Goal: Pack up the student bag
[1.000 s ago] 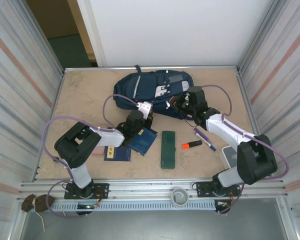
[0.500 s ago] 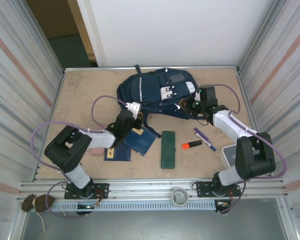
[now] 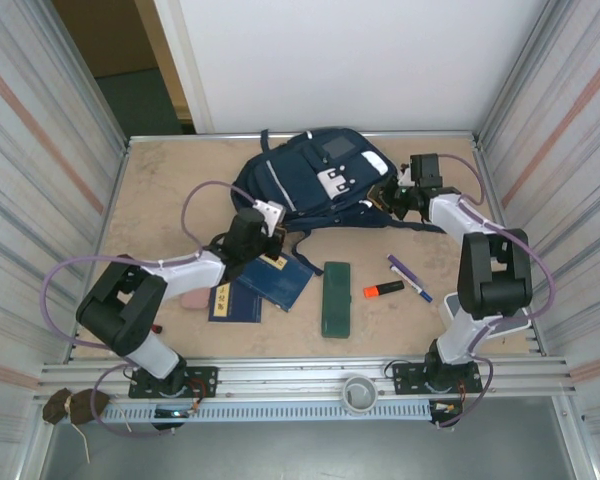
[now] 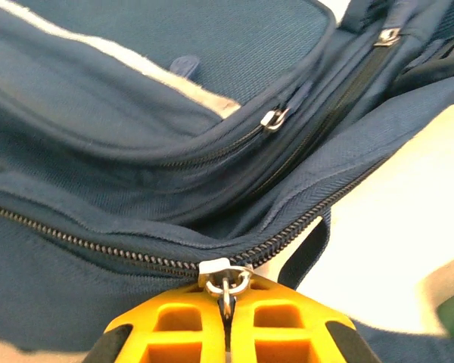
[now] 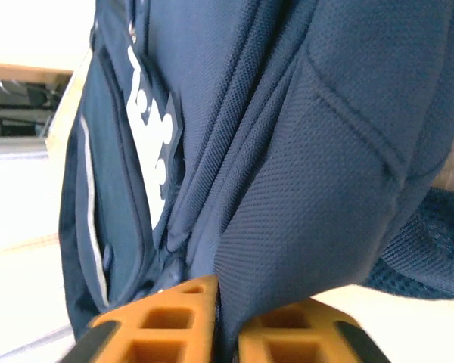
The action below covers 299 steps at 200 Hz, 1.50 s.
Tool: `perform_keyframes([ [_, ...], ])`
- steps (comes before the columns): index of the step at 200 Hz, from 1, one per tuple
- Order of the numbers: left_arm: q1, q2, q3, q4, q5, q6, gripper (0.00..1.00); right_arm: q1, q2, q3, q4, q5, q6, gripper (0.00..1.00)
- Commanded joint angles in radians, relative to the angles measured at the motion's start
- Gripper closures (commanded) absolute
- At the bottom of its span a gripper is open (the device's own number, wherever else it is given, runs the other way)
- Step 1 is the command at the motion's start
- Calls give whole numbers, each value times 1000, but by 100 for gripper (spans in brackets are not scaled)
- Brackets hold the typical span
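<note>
You're in a lab test cell: ribbed metal walls (image 3: pixel 40 130), a white back panel (image 3: pixel 350 60), an aluminium rail (image 3: pixel 280 372) fronting the table (image 3: pixel 170 190).

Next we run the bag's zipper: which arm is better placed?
Left. The left gripper is shut on the zipper pull of the student bag; the right gripper pinches a fabric fold on the bag's side, likely better for bracing.
</note>
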Motion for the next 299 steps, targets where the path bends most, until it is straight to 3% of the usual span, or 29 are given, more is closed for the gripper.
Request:
perform_keyframes([
  [1, -45, 28, 138, -108, 20, -50, 100, -33, 48, 87, -4, -25, -42, 68],
  [16, -56, 56, 211, -155, 21, -80, 100, -52, 34, 84, -37, -16, -61, 50],
  [58, -90, 87, 304, -230, 38, -110, 100, -56, -159, -79, -70, 42, -83, 25],
  [63, -92, 87, 303, -228, 43, -114, 100, -49, -194, -114, -60, 42, -72, 15],
  [69, -95, 88, 300, -222, 49, -121, 100, -39, -224, -146, -54, 47, -54, 10],
  [99, -108, 94, 289, -203, 59, -132, 100, 50, -349, -279, 6, 103, 74, 5],
  [146, -125, 88, 259, -168, 63, -115, 100, 232, -257, -318, 223, 171, 294, 17],
  [182, -132, 81, 231, -144, 71, -110, 100, 290, -114, -233, 276, 209, 322, 30],
  [215, -132, 50, 210, -159, 37, -64, 100, 256, -71, -228, 291, 209, 308, 67],
  [239, -104, 19, 191, -228, -14, -15, 100, 214, -108, -234, 253, 186, 251, 84],
  [263, -52, -27, 137, -265, -37, 9, 100, 155, -155, -237, 196, 152, 178, 95],
  [299, 51, -74, 90, -284, -23, 42, 100, 80, -140, -177, 104, 37, 72, 96],
])
